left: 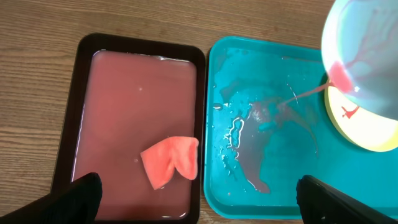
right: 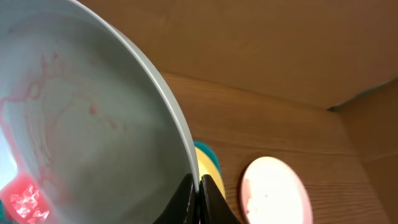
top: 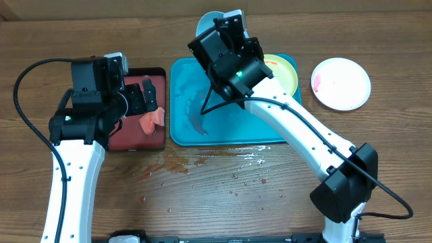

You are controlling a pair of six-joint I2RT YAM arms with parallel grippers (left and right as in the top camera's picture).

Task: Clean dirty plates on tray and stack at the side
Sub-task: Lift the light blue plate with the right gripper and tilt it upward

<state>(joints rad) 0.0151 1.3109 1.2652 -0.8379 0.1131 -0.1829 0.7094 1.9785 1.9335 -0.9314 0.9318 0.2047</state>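
Observation:
My right gripper (right: pixel 199 186) is shut on the rim of the light blue plate (right: pixel 81 112) and holds it tilted on edge above the back of the turquoise tray (top: pixel 229 125). Red liquid runs from the plate (left: pixel 367 50) in a thin stream into a puddle on the tray (left: pixel 273 74). The yellow-green plate (top: pixel 283 71) lies in the tray's right end, with a red smear showing in the left wrist view (left: pixel 367 127). The white plate (top: pixel 341 82), smeared pink, lies on the tabletop right of the tray. My left gripper (left: pixel 199 199) is open and empty above the black-rimmed tray.
The black-rimmed tray (left: pixel 87 56) left of the turquoise one holds reddish water and an orange-pink cloth (left: pixel 171 160). Wet drops and red specks (top: pixel 202 165) lie on the wood in front of the trays. A brown cardboard wall (right: pixel 249 43) stands behind the table.

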